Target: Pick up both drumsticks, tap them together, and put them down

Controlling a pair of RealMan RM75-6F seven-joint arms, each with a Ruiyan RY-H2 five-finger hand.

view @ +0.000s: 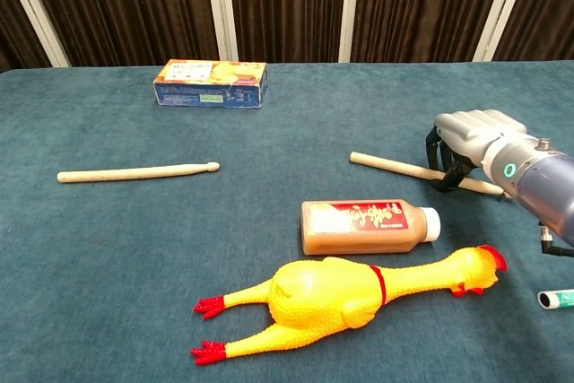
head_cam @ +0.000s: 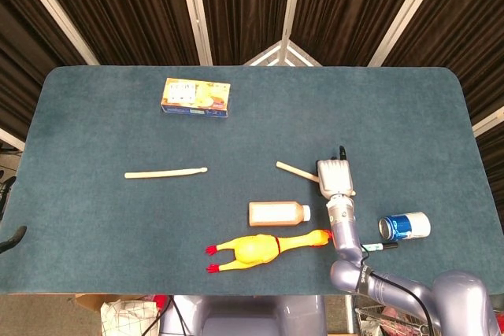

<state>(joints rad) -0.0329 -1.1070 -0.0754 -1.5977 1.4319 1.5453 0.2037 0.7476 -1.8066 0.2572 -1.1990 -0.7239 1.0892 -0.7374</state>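
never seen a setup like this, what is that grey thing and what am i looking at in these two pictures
The grey thing is a robot's right hand on its arm. One picture looks down from the robot's head, the other forward from its chest. The hand is curled around one drumstick on the blue table; whether it has lifted is unclear. The other drumstick lies untouched further left. Also there: a box, a bottle, a rubber chicken, a can and a marker. The left hand is only just visible at the far left edge of the head picture.
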